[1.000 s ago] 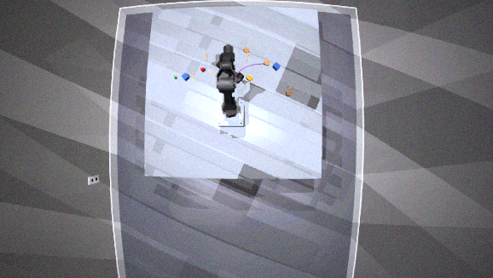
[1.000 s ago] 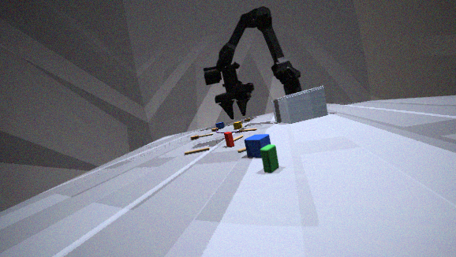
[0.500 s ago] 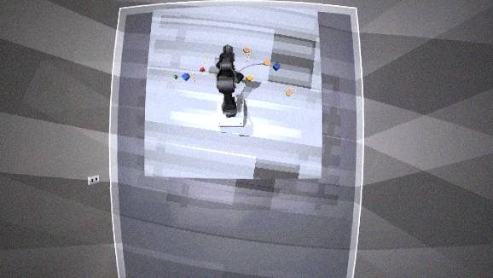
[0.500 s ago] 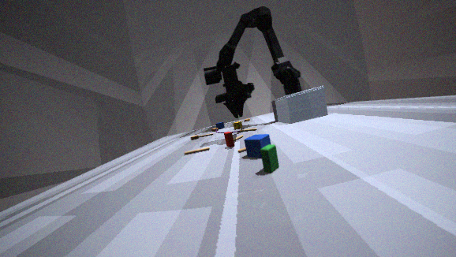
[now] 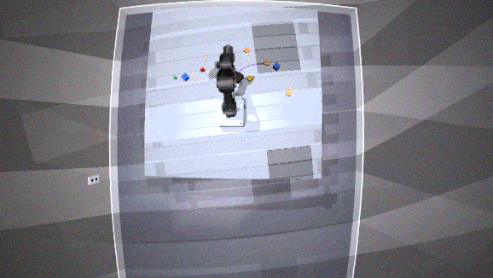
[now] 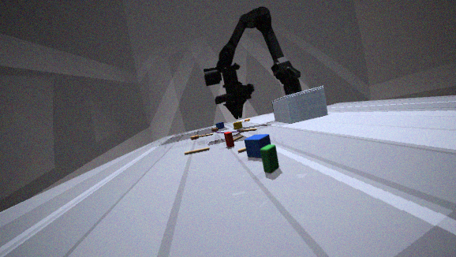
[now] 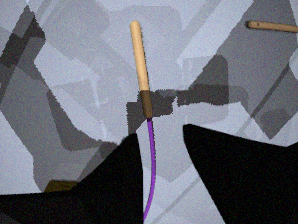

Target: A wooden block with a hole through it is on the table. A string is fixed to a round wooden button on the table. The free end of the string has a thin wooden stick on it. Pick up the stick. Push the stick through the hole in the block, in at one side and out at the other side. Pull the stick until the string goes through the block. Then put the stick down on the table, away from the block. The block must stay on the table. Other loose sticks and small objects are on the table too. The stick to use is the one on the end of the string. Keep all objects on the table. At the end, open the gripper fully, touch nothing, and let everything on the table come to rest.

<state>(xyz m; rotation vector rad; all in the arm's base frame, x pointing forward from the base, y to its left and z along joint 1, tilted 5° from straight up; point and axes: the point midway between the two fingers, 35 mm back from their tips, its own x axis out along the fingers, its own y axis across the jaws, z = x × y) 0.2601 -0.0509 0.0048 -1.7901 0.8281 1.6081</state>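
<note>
A tan stick (image 7: pixel 139 62) lies on the table with a purple string (image 7: pixel 153 160) (image 5: pixel 252 65) (image 6: pixel 226 132) on its near end. In the exterior view this stick (image 6: pixel 248 129) lies below the gripper; the arm hides it in the top view. The string runs to a round brown button (image 5: pixel 267 62) (image 6: pixel 214 129). My gripper (image 7: pixel 160 136) (image 6: pixel 237 117) is open partway and empty, above the table, its fingertips just short of the stick's string end and either side of the string. A yellow-brown block (image 5: pixel 250 78) (image 6: pixel 237 124) (image 7: pixel 61 186) stands beside it; no hole can be made out.
A red block (image 5: pixel 202 69) (image 6: pixel 229 139), blue blocks (image 5: pixel 185 77) (image 5: pixel 276 66) and a green block (image 5: pixel 174 77) (image 6: pixel 270 158) stand around. Loose sticks (image 5: pixel 206 57) (image 5: pixel 194 78) (image 5: pixel 212 73) lie left of the arm; another stick (image 7: pixel 272 26) shows ahead right in the wrist view.
</note>
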